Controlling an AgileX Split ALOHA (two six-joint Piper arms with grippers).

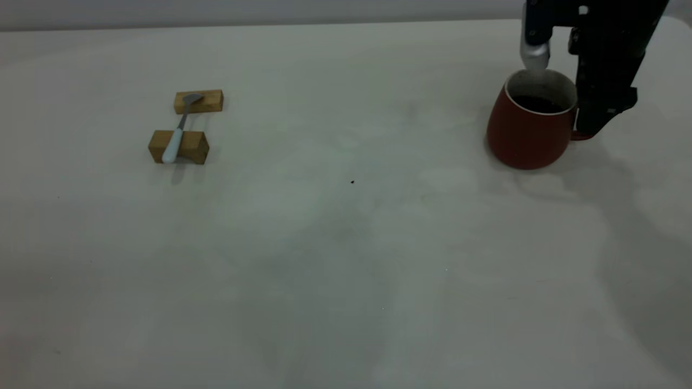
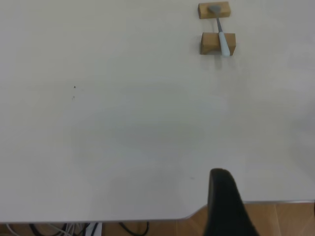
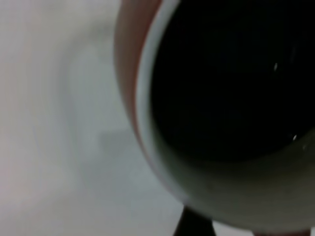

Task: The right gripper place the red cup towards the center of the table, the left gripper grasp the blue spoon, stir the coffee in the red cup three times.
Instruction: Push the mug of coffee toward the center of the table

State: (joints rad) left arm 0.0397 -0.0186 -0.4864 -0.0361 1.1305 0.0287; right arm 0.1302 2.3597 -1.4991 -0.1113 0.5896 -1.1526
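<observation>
The red cup (image 1: 527, 127) stands at the far right of the table (image 1: 346, 259), with dark coffee (image 1: 540, 104) inside. My right gripper (image 1: 594, 121) is low beside the cup, at its handle (image 1: 581, 136); the grip is hidden. The right wrist view is filled by the cup's white rim (image 3: 147, 98) and the coffee (image 3: 221, 73). The blue spoon (image 1: 175, 141) lies across two wooden blocks at the left, also seen in the left wrist view (image 2: 222, 37). My left gripper (image 2: 226, 206) hangs far from the spoon over the table's edge, only a black tip showing.
The two tan blocks (image 1: 198, 101) (image 1: 181, 146) hold the spoon off the table. A tiny black speck (image 1: 352, 182) marks the middle of the tabletop. Between blocks and cup lies bare table. Cables and a wooden floor (image 2: 280, 221) show past the table's edge.
</observation>
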